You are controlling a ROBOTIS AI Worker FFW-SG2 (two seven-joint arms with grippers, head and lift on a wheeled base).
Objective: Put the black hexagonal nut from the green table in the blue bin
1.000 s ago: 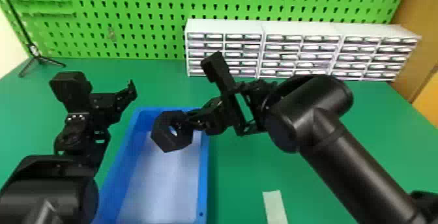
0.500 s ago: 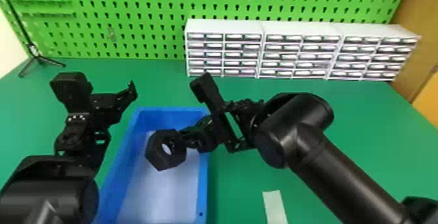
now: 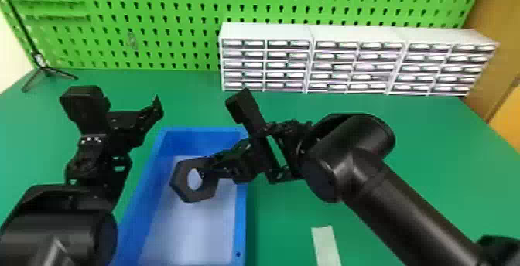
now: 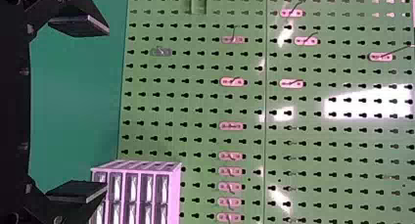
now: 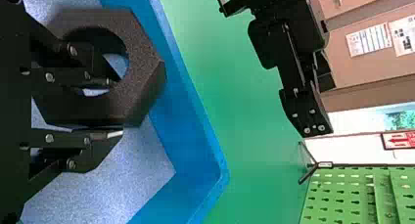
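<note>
In the head view the black hexagonal nut (image 3: 180,180) hangs over the blue bin (image 3: 240,207), held by my right gripper (image 3: 209,166) at the nut's right side. The right wrist view has the nut (image 5: 142,62) above the bin's pale floor, with my right gripper (image 5: 110,106) shut on its ring, one finger through the hole and the other outside. My left gripper (image 3: 154,110) is parked left of the bin's far end. Its two fingers stand wide apart in the left wrist view, nothing between them at the left gripper (image 4: 80,109).
White drawer cabinets (image 3: 267,31) line the back of the green table (image 3: 425,149), before a green pegboard (image 3: 174,25). A small black tripod (image 3: 48,70) stands at the back left. A pale strip (image 3: 326,246) lies right of the bin.
My right arm has moved left and a little nearer, carrying the nut from the bin's far right part further in over it. The left arm has kept still.
</note>
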